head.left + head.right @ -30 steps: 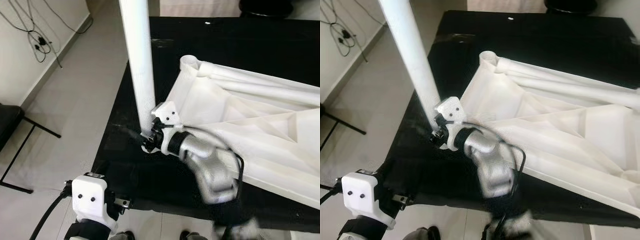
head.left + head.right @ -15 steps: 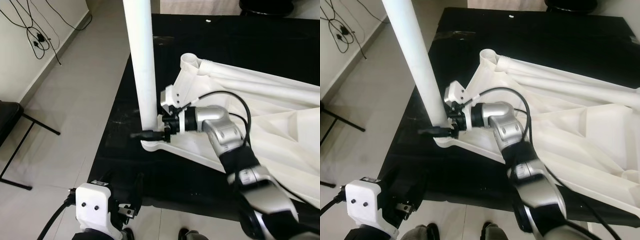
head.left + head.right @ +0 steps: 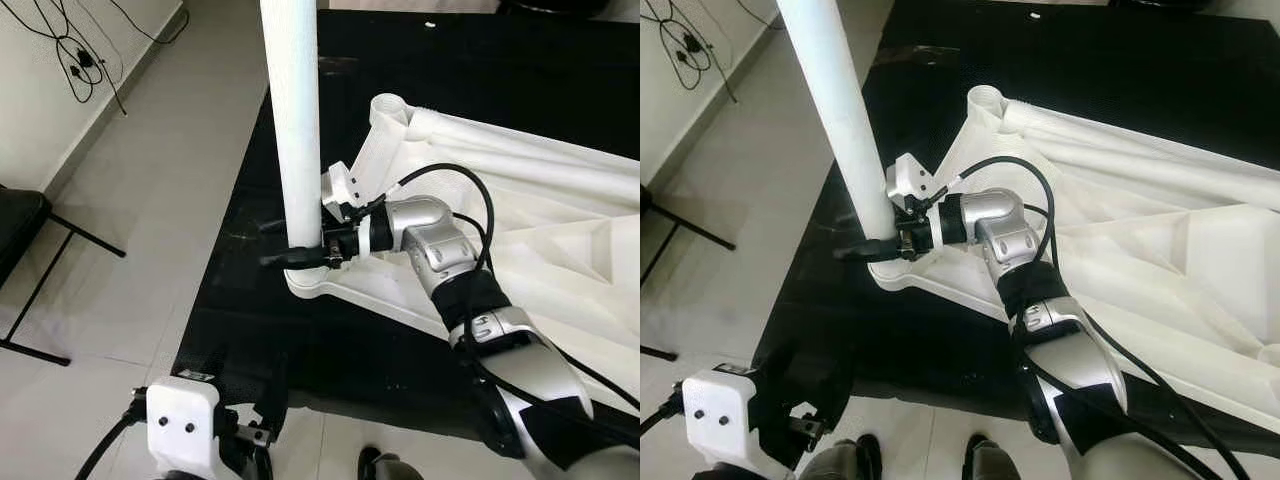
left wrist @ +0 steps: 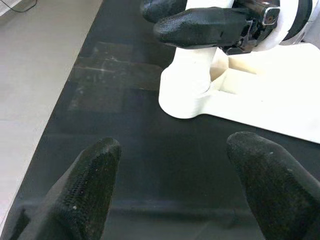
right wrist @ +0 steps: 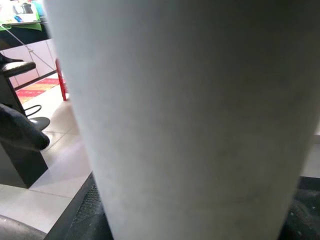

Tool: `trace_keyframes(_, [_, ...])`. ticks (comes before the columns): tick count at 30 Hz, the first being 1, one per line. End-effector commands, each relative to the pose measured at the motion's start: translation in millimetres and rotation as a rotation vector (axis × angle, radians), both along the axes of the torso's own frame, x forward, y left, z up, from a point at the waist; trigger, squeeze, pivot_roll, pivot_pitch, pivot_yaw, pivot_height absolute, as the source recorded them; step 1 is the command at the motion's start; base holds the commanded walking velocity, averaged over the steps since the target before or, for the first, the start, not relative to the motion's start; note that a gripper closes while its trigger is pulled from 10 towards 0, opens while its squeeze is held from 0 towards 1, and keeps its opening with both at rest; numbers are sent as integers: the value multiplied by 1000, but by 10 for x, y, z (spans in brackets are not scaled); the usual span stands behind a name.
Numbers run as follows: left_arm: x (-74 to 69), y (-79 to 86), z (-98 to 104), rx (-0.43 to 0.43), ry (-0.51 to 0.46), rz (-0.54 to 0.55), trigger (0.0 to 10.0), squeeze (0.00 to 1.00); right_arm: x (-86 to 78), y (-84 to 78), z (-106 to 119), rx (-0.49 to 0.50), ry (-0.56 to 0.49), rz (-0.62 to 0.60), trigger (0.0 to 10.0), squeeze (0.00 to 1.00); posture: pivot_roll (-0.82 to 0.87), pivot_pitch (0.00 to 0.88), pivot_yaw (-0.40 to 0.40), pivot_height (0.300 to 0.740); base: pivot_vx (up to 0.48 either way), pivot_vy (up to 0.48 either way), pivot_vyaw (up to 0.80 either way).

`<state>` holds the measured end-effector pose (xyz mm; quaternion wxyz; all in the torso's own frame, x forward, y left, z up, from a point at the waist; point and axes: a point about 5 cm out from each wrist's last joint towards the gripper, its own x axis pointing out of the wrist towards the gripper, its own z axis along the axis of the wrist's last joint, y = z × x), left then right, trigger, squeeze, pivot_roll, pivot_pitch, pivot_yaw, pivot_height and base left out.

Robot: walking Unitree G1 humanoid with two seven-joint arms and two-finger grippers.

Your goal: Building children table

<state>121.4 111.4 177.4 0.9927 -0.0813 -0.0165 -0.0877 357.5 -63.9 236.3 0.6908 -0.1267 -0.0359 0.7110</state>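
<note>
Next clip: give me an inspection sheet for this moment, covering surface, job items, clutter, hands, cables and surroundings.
Surface: black-covered table on pale tiled floor.
Job items: white tabletop lying underside up; white leg upright in its near corner socket.
Clutter: nothing seen.
Hands: right hand closed around the leg's base; left hand open, low over the covered table near the socket.
Cables: black cable looping along the right arm; wall cables at far left.
Surroundings: dark furniture frame at left.
</note>
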Motion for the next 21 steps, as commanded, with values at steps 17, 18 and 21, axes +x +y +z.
trace_keyframes(17, [16,-9,-61,16,27,-12,10000,0,-568,-46,-503,158,17,-1112,0,0,128,277,-12,740,0,0,0])
trace_keyframes(18, [31,-10,-65,16,23,-12,10000,0,-514,37,-490,170,10,-1105,0,0,126,266,-20,740,0,0,0])
trace_keyframes(21, [45,-14,-66,16,18,-9,10000,0,-482,124,-479,181,11,-1091,0,0,133,263,-31,740,0,0,0])
